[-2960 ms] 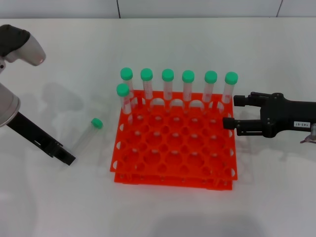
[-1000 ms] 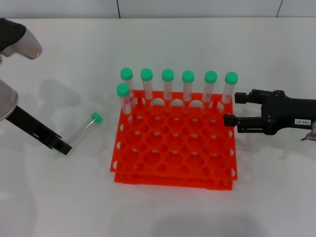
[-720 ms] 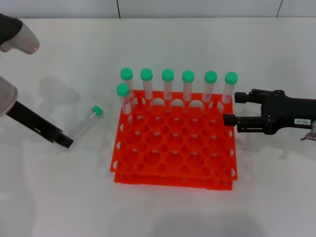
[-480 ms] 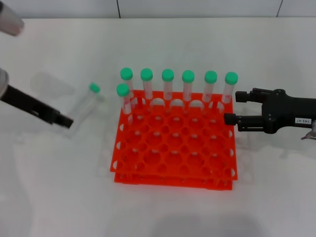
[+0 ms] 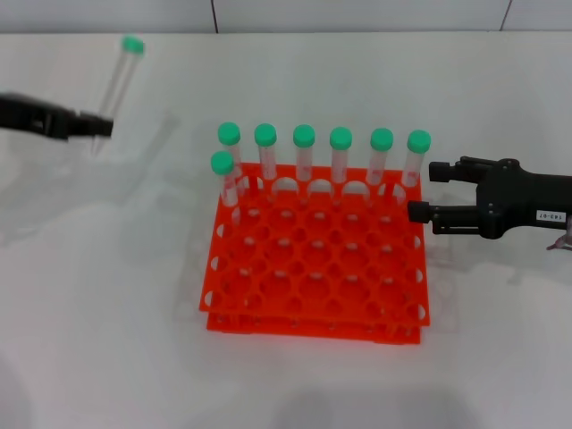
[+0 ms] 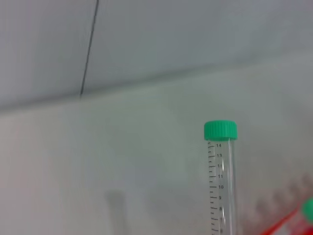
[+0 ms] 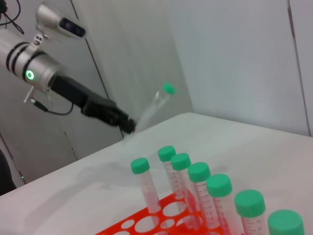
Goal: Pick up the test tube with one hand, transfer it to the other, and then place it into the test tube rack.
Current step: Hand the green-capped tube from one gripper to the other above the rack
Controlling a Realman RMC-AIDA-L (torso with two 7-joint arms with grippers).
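Even, bright overhead light, no hard glare on the white matte tabletop (image 5: 295,375). Shadows soft and faint: a pale smear under the bright orange-red plastic rack (image 5: 317,259), a diffuse one beside the black two-finger right gripper (image 5: 420,191). Black left gripper (image 5: 100,127) and its slim clear green-capped tube (image 5: 119,75) are motion-blurred in the head view. Left wrist view is hazy, background soft; right wrist view fairly sharp up close.

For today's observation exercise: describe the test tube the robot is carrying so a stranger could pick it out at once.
Start at the bright orange-red plastic test tube rack mid-table, with seven green-capped tubes standing along its far side. Look to its far left, where the black left gripper is raised. The slim clear green-capped test tube it holds is the only tube outside the rack.
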